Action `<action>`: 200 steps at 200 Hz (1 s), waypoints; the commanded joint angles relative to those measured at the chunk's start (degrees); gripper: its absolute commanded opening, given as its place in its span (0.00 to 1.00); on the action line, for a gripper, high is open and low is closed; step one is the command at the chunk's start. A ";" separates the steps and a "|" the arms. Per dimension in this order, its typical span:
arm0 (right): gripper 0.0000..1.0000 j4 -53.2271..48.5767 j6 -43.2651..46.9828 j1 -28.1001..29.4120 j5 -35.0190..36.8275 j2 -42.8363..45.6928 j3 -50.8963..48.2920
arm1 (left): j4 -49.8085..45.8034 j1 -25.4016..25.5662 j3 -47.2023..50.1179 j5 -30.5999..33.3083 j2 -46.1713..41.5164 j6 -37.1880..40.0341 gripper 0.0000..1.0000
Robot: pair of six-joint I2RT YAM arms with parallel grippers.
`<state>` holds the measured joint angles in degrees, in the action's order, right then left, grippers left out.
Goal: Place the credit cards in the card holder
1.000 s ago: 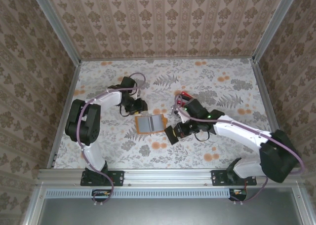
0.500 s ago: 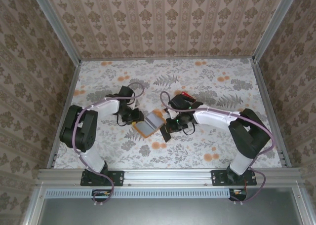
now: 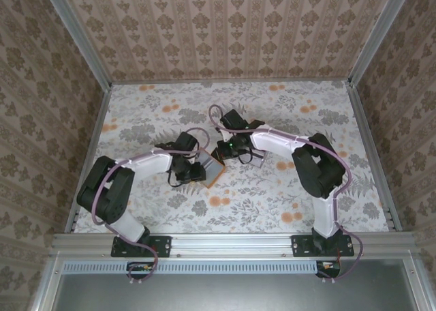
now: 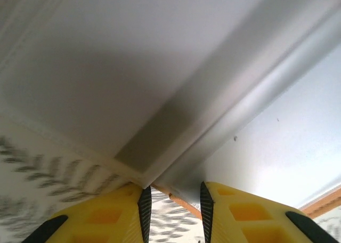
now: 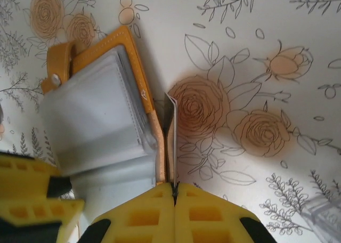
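Observation:
The card holder (image 3: 210, 166) lies open on the floral table, orange outside (image 5: 143, 78) and grey inside. Its left side is tilted up. My left gripper (image 3: 185, 165) is at that left edge. Seen from the left wrist, the holder's grey leaves (image 4: 160, 78) lie right across the fingertips (image 4: 143, 200), with the jaws a little apart and closed on the edge. My right gripper (image 5: 174, 187) is shut on a thin credit card (image 5: 171, 142), held edge-on. The card stands beside the holder's right orange rim, close to it.
The left arm's yellow fingers (image 5: 29, 200) show at the holder's near-left corner. A grey object (image 5: 325, 213) lies at the lower right corner of the right wrist view. Metal rails (image 3: 85, 161) and patterned walls bound the table.
My right gripper has carried the card left and back, up to the holder's right rim. My left gripper has moved to the holder's left edge and narrowed its jaws. The holder has tilted up.

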<state>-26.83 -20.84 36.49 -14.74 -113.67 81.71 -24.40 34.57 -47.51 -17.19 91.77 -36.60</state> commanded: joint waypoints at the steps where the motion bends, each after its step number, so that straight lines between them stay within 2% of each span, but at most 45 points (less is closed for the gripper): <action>1: 0.05 -3.64 2.76 -0.86 0.97 -0.20 2.95 | 4.10 4.26 1.81 -2.20 1.20 -6.18 0.33; 35: 0.05 -8.80 6.07 -2.58 5.15 4.38 4.75 | 7.67 6.41 0.82 -2.06 4.23 -8.79 0.33; 79: 0.05 -9.21 6.42 -4.89 6.95 12.53 3.01 | 7.71 6.41 -0.72 -1.24 4.05 -9.36 0.33; 100: 0.06 -5.24 3.20 -5.46 2.94 16.47 -1.69 | 7.02 6.32 -2.43 -1.35 1.44 -8.78 0.39; 118: 0.06 0.35 -1.21 -5.38 -2.84 18.75 -7.42 | 2.70 5.61 -5.46 0.01 -2.01 -6.84 0.41; 135: 0.06 6.54 -6.14 -5.18 -7.95 20.33 -13.57 | -1.87 3.20 -8.47 0.54 -5.32 -4.57 0.43; 161: 0.06 10.91 -10.02 -3.66 -8.09 20.85 -19.63 | -4.85 -3.91 -10.80 -1.46 -8.15 -1.30 0.44; 181: 0.05 13.40 -11.96 -2.38 -7.82 20.16 -22.38 | -3.72 -10.17 -11.57 -2.62 -7.76 0.82 0.44; 200: 0.06 16.14 -13.79 -1.37 -8.48 19.15 -23.63 | -2.96 -13.24 -14.10 -2.54 -4.42 3.41 0.44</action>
<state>-17.32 -30.13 33.89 -20.82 -93.58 59.29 -25.41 24.47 -59.24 -18.57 83.99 -38.17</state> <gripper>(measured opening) 0.055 0.442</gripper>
